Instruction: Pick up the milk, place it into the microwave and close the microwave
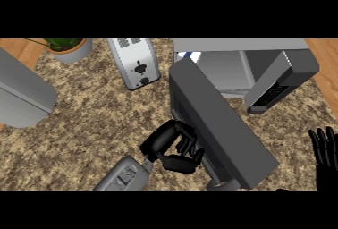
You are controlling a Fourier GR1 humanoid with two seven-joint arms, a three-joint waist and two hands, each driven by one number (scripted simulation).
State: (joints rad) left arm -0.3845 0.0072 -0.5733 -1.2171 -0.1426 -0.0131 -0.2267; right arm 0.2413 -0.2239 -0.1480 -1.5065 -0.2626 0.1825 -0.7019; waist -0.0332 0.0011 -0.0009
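The head view shows a small blue and white milk carton (pixel 189 55) inside the open grey box-shaped microwave (pixel 232 68), at its back left corner, mostly hidden. The dark grey microwave door (pixel 218 127) swings out over the speckled brown stone counter (pixel 92 120). The left hand (pixel 170 145) touches the door's outer face with curled fingers, grasping nothing. The right hand (pixel 325 150) rests at the right edge, fingers straight up. A silver toaster (pixel 134 62) and a potted green plant (pixel 67 47) stand behind.
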